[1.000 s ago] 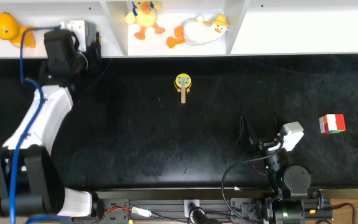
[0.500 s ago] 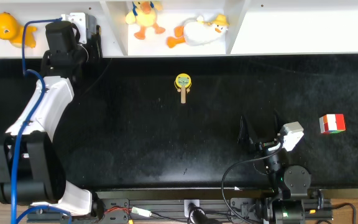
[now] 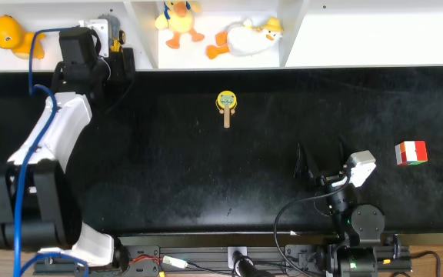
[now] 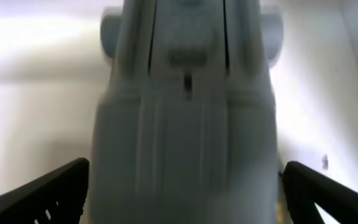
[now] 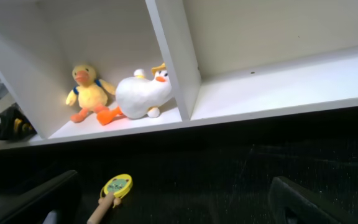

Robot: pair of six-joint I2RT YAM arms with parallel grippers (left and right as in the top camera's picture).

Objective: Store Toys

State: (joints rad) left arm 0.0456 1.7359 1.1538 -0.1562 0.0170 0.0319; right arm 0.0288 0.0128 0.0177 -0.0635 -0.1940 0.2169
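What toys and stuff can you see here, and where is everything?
rubber duck: 1, orange-yellow, left shelf compartment
grey toy: 1, pale grey, held at the left compartment
plush duck: 1, yellow, middle compartment
plush goose: 1, white with orange feet, beside the plush duck
paddle toy: 1, yellow head, wooden handle, on the table before the middle compartment
cube: 1, red and white, table's right side
shelf: 1, white, along the far edge
table: 1, black
left gripper: 1, black, shut on the grey toy
right gripper: 1, black, open, near its base

Black work surface [image 3: 168, 177], tangle of cables [image 3: 241, 265] and connectors along its near edge
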